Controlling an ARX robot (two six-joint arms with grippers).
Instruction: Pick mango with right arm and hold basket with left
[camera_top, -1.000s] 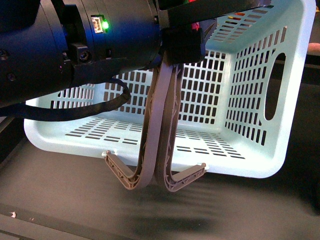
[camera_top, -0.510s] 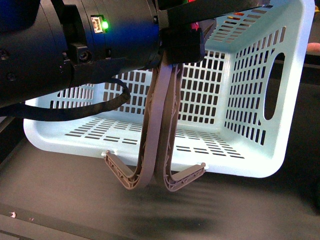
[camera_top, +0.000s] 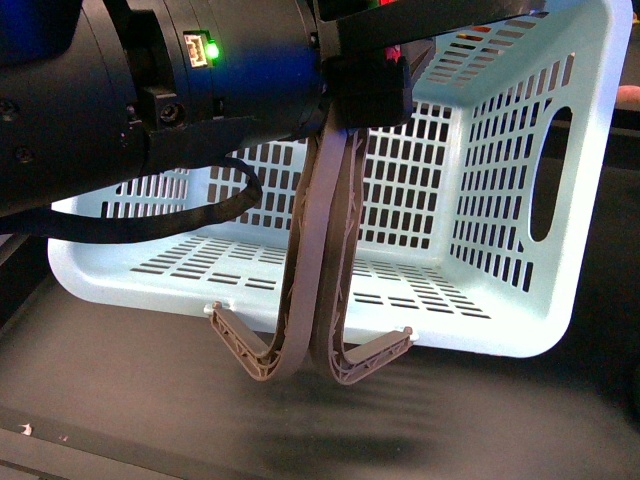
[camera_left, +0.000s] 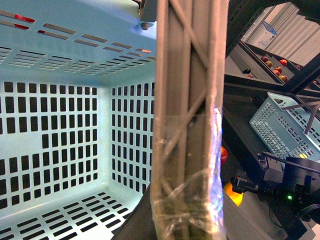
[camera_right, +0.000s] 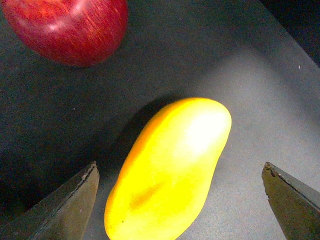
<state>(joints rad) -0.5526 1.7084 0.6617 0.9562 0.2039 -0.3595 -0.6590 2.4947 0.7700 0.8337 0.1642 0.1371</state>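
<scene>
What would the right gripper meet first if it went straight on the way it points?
Probably the mango, lying between the open jaws of the right gripper; the gap to it is unclear.

Mango (camera_right: 170, 170) between spread end effector (camera_right: 180, 169) tips

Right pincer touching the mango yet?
Apart. Right wrist view: the right pincer stands open astride the mango, with dark surface showing between each fingertip and the fruit.
</scene>
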